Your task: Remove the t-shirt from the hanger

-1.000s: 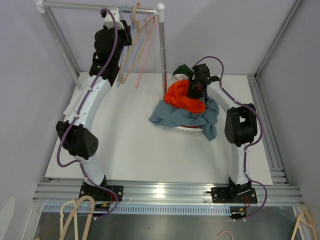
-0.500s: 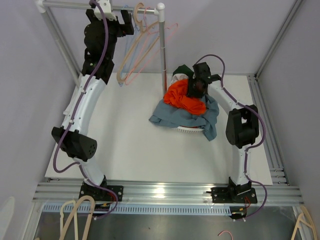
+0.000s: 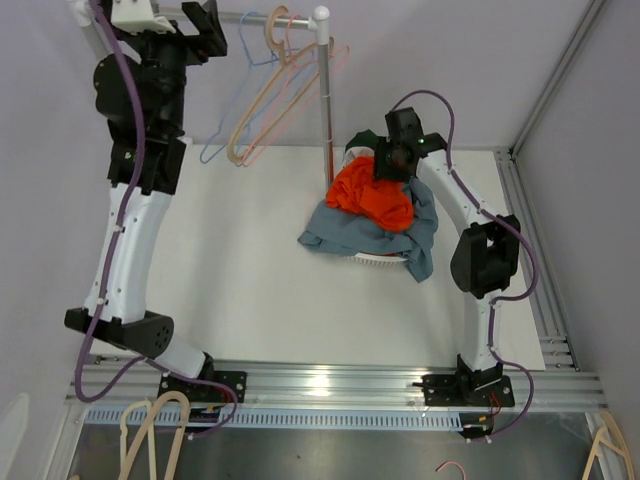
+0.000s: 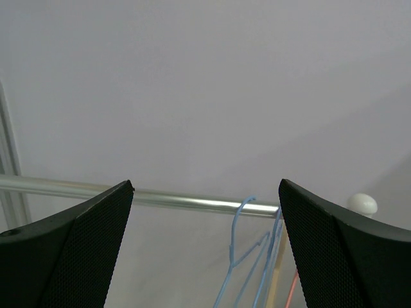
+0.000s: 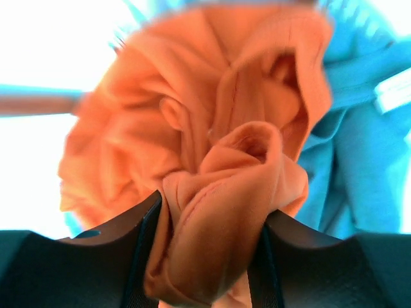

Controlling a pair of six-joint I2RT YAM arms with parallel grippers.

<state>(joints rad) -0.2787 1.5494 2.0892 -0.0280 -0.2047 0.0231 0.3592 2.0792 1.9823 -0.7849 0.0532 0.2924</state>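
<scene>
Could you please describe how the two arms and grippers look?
The left arm and right arm have white curved shells, black joints and a purple cable each. The left gripper has broad black wedge fingers with fine mesh texture; the right gripper is black too.

My links are white moulded shells (image 3: 132,238) between black joint housings (image 3: 485,260) — purple cables (image 3: 420,92) outside — with black mesh-textured fingers (image 4: 70,250).

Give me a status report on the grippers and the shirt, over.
Left gripper open, empty, up by the metal rail. Right gripper opening around crumpled orange t-shirt atop clothes pile. Wire hangers bare.
</scene>
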